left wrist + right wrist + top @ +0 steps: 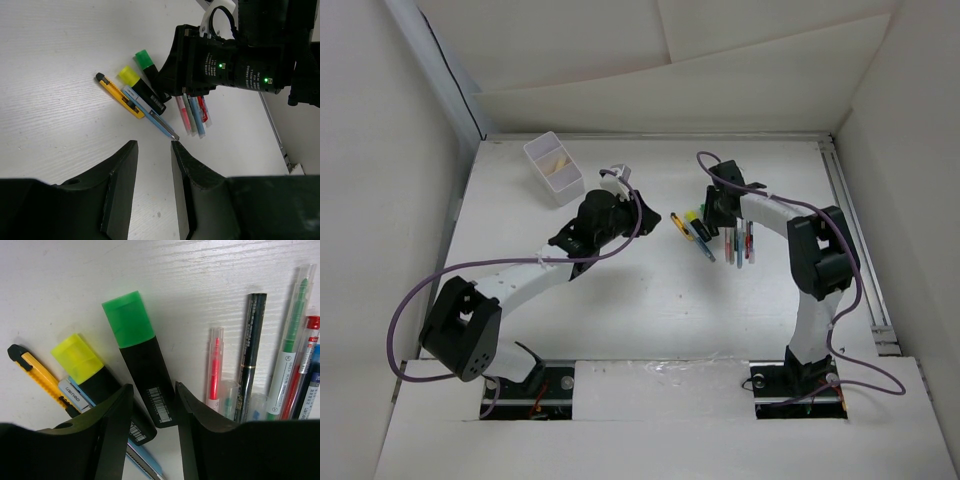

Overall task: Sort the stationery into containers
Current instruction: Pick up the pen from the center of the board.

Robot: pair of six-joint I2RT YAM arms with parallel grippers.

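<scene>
The stationery lies in a loose group mid-table. In the right wrist view my right gripper (153, 387) is open, one jaw on each side of the green-capped black highlighter (135, 340), with small gaps. Beside it lie a yellow-capped highlighter (80, 357), a yellow box cutter (37, 375) and several pens (215, 365). My left gripper (153, 145) is open and empty well above the table, short of a blue cutter (150, 112). The white container tray (553, 167) stands at the back left, far from both grippers (650, 220) (705, 215).
The tray holds something pale beige (558, 165). White walls enclose the table on the left, back and right. A metal rail (855, 240) runs along the right edge. Purple cables loop off both arms.
</scene>
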